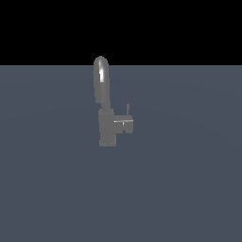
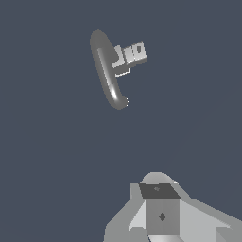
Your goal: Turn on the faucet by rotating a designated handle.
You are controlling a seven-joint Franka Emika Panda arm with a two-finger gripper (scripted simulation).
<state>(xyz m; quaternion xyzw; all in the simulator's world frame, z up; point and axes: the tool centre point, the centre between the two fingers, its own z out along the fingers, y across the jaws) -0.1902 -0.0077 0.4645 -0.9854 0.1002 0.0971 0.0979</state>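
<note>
Faucet (image 1: 108,124) is standing upright on the flat grey-blue floor (image 1: 189,189), a little toward the exterior view's left of the middle, with nothing touching it. Its glossy arched spout (image 1: 101,82) is rising tall above the blocky body, and the handle (image 1: 125,125) is sticking out sideways from that body toward the exterior view's right, with a thin pin (image 1: 128,109) pointing up from it. No part of the arm is showing in the exterior view.

Seen from the wrist camera, the faucet (image 2: 111,71) is lying well apart from the gripper (image 2: 160,212), with a wide stretch of bare floor (image 2: 56,165) between them. The spout (image 2: 108,78) is appearing as a long curved bar, and the handle (image 2: 132,53) is projecting from beside it as a pale stub, on the side away from the gripper. Only the grey housing of the gripper and one finger with its darker tip are showing at the picture's edge, so I cannot tell whether the jaws are apart or together. It is holding nothing visible.
</note>
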